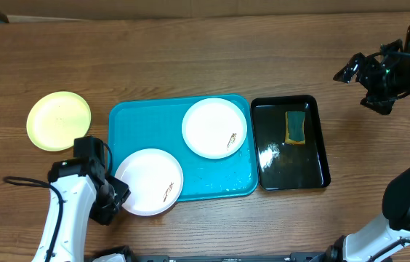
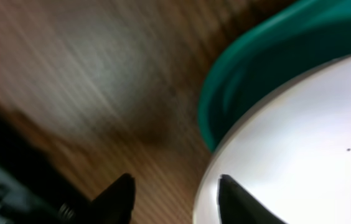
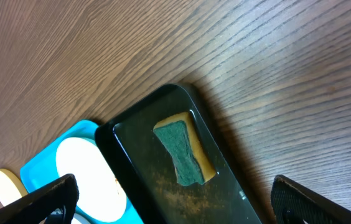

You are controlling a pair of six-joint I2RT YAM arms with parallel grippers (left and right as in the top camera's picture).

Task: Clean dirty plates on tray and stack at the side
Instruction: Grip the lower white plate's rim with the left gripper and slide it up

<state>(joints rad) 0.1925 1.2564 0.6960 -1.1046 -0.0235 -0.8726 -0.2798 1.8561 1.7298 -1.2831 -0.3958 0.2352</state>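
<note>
Starting on the first dirty plate, judging by how things lie: going after the near white plate (image 1: 149, 182), lying at the near-left corner of the tray (image 1: 139, 124) and overhanging its rim onto the table (image 1: 190, 51). Bracketing that plate's left edge with the left gripper (image 2: 174, 182), jaws standing partly apart, one finger (image 2: 116, 199) over bare wood and the other (image 2: 241, 205) against the white surface (not clamped, going by the strip of wood showing between the outer finger and the rim). Leaning the left arm in low from the table's near-left corner, wrist angled toward the tray.

Holding the right gripper (image 3: 174, 180) high near the table's far-right corner, jaws spread wide and carrying nothing, looking down on the sponge (image 3: 182, 152) lying in the black tray (image 3: 132, 155) just beside the blue tray's right edge.

Needing next, probably: closing on the rim without skating the plate off the tray, then bringing the sponge over for the dark smear (image 1: 167, 193) toward its right edge. Leaving the second white plate (image 1: 214, 127), also smeared, at the tray's far-right corner. Taking the yellow-green plate (image 1: 58, 120), resting off the tray near the table's left edge, as the likely stacking spot.
</note>
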